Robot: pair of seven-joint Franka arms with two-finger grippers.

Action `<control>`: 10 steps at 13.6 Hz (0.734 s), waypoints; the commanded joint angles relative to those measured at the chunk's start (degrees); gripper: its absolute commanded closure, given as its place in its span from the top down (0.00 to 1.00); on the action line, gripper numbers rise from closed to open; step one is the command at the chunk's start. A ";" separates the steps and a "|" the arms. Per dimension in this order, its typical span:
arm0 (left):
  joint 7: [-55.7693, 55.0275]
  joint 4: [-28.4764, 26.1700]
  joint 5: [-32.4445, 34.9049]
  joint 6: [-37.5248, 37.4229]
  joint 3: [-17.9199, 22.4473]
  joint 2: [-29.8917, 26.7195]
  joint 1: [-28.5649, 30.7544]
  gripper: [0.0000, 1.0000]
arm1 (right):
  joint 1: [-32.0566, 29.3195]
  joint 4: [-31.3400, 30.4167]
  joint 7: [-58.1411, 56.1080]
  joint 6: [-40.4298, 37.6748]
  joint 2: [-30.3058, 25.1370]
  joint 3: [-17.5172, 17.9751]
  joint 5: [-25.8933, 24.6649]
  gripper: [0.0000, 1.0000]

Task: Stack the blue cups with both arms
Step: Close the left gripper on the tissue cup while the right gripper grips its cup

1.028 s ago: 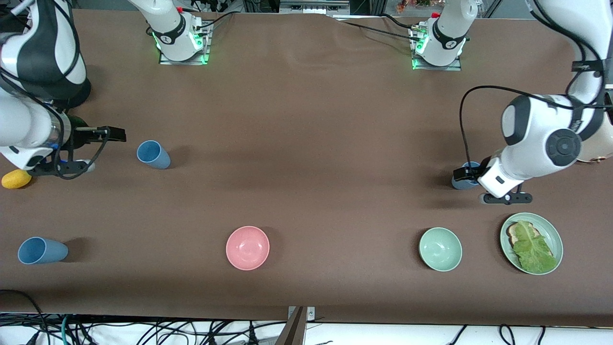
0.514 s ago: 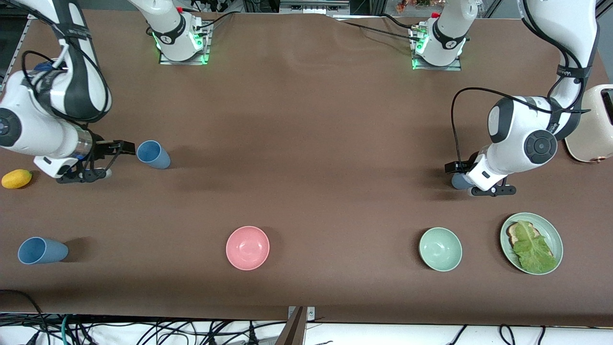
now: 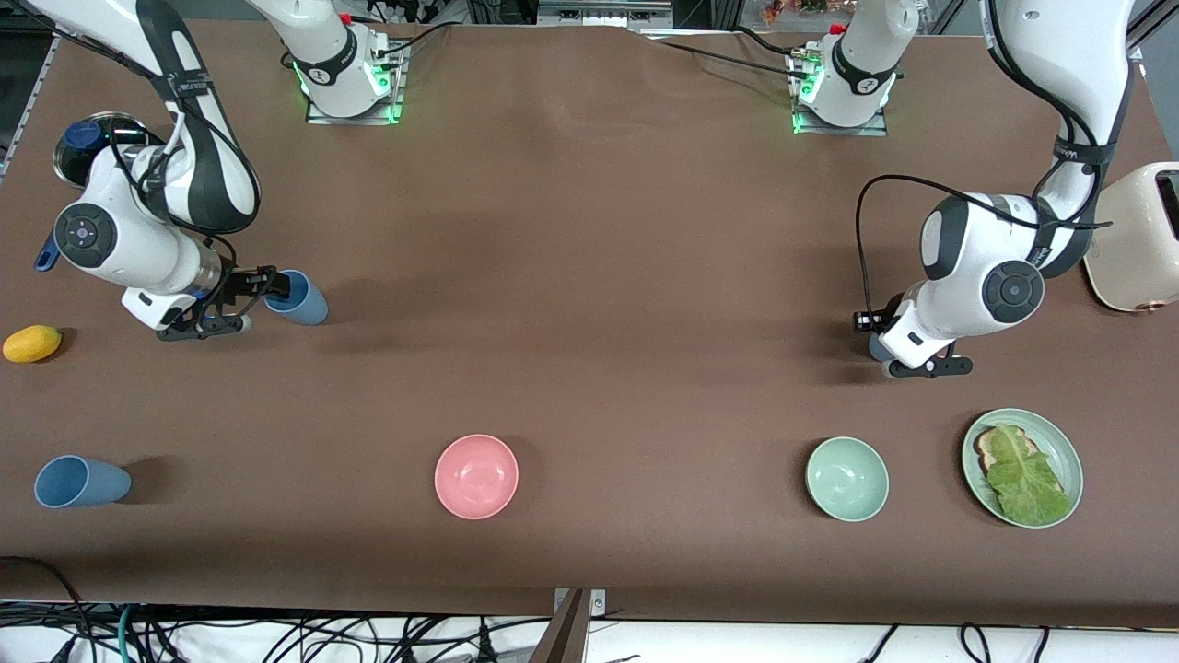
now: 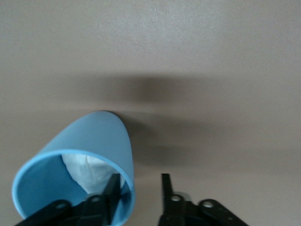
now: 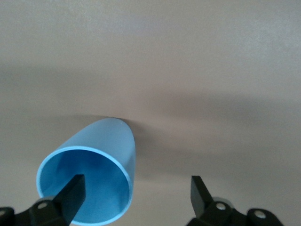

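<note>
A sky-blue cup [image 3: 309, 304] stands toward the right arm's end of the table. My right gripper [image 3: 274, 287] is at its rim and open wide. In the right wrist view one finger [image 5: 73, 193] is inside the cup [image 5: 108, 141] and the other is well outside it. A grey-blue cup [image 3: 876, 347] with a whitish inside stands toward the left arm's end, mostly hidden by the left arm. My left gripper [image 3: 866, 322] straddles its wall. One finger [image 4: 112, 188] is inside the cup [image 4: 99, 136], and the outer finger stands clear of the wall. A third blue cup [image 3: 81, 482] sits near the front camera.
A pink bowl [image 3: 476, 476], a green bowl [image 3: 846, 478] and a green plate [image 3: 1070, 453] with toast and lettuce lie nearer the front camera. A yellow fruit [image 3: 32, 343] and a dark pot [image 3: 87, 147] are at the right arm's end. A cream toaster [image 3: 1138, 239] is at the left arm's end.
Both arms swung in toward their cups. The right gripper reached the sky-blue cup's rim. The left gripper's fingers narrowed around the grey-blue cup's wall.
</note>
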 commanded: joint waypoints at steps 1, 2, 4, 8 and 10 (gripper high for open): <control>-0.04 0.48 -0.09 0.16 0.13 -0.02 -0.44 0.00 | -0.24 -1.10 -0.35 1.26 -0.07 0.19 -0.03 0.92; -0.04 0.91 -0.09 0.16 0.13 -0.10 -0.44 0.00 | -0.24 -1.10 -0.26 1.87 0.46 0.19 -0.03 0.88; -0.65 2.14 -0.17 -0.45 0.13 -0.02 -0.62 0.00 | -0.24 -1.02 0.09 2.06 1.42 0.19 -0.03 0.78; -7.55 4.86 -1.40 -1.25 -0.22 -0.02 -4.55 0.00 | -0.24 -0.93 0.18 1.62 1.60 0.19 0.32 0.38; -17.47 7.93 -5.16 -1.34 -0.66 1.12 -10.08 0.00 | -0.24 -0.93 0.18 1.53 1.60 0.19 0.41 0.21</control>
